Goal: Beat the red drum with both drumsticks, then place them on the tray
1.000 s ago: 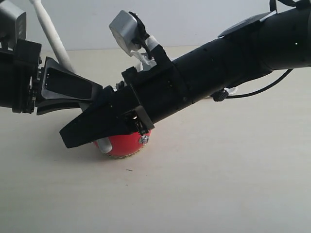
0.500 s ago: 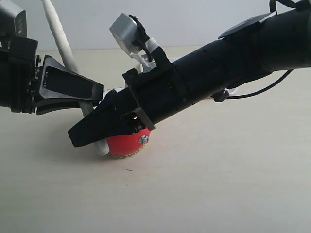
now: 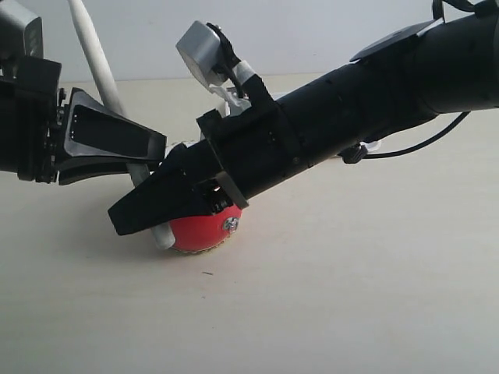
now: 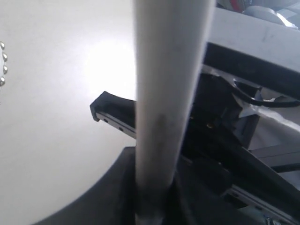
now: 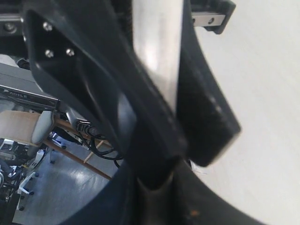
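Well back from the counter's near edge, the red drum sits mostly hidden under the right gripper, whose fingers clamp a drumstick. Beside it the left gripper pinches the same drumstick, which is steeply tilted with its lower end just beside the drum. Bare counter stretches toward the near and right edges.

Over the last second your right pincer backed off a little to the right and came up a touch. Its black tip sat lower and further left before. The drumstick in your left pincer now stands steeper, upper end swung right. Its lower end by the red drum shows more now. All of that happened in the first half second.
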You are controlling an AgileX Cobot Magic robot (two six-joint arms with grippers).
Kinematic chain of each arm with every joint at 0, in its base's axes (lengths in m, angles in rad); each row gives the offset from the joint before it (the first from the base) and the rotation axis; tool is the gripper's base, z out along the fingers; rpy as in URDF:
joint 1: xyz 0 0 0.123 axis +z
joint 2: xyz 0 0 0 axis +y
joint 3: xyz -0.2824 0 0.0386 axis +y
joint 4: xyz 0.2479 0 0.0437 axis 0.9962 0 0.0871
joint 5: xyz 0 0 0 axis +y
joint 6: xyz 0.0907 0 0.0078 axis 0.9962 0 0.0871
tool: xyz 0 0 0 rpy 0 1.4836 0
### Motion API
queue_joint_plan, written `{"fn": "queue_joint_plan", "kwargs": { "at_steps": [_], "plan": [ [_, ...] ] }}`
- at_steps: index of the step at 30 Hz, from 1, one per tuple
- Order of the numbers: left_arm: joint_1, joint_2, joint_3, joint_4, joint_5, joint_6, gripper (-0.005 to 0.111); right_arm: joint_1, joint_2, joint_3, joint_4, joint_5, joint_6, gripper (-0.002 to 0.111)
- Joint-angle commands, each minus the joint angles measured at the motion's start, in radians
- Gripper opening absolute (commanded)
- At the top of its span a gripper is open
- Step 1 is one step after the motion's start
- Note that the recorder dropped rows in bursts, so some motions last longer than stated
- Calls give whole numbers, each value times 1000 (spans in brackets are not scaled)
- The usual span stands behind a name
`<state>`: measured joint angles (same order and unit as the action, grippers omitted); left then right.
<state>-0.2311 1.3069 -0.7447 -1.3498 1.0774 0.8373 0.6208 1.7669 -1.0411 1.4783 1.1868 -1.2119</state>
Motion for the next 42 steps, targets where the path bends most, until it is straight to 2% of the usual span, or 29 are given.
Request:
{"fn": "queue_joint_plan", "kwargs": {
  "at_steps": [1,6,8,13,21,24,26,28,32,35,37,42],
  "plan": [
    [2,-1,1,-7,-32,-8,43,1,-9,-1,33,34,-17,0],
    [2,-3,1,-7,-25,-23,68,1,-9,-1,33,34,-22,0],
    [2,-9,1,-7,-23,-30,74,1,-9,-1,33,34,-16,0],
    [56,-53,1,40,-14,-48,75,-5,-9,-1,-3,-23,10,0],
    [241,-162,1,242,63,-146,75,-96,-9,-10,-146,-105,144,0],
    [289,-206,1,283,98,-185,69,-159,-9,-52,-212,-124,179,0],
    [311,-237,1,308,109,-212,57,-195,-9,-101,-318,-157,226,0],
    [313,-265,1,330,120,-238,40,-215,-9,-161,-485,-195,302,0],
    [313,-315,1,332,144,-262,0,-220,-9,-288,-956,-269,453,0],
    [313,-350,1,336,144,-276,0,-220,-9,-354,-1274,-329,517,0],
    [313,-377,1,346,144,-276,0,-220,-9,-378,-1412,-362,532,0],
    [313,-447,1,476,144,-330,0,-220,-4,-398,-1620,-401,375,0]
  ]
}}
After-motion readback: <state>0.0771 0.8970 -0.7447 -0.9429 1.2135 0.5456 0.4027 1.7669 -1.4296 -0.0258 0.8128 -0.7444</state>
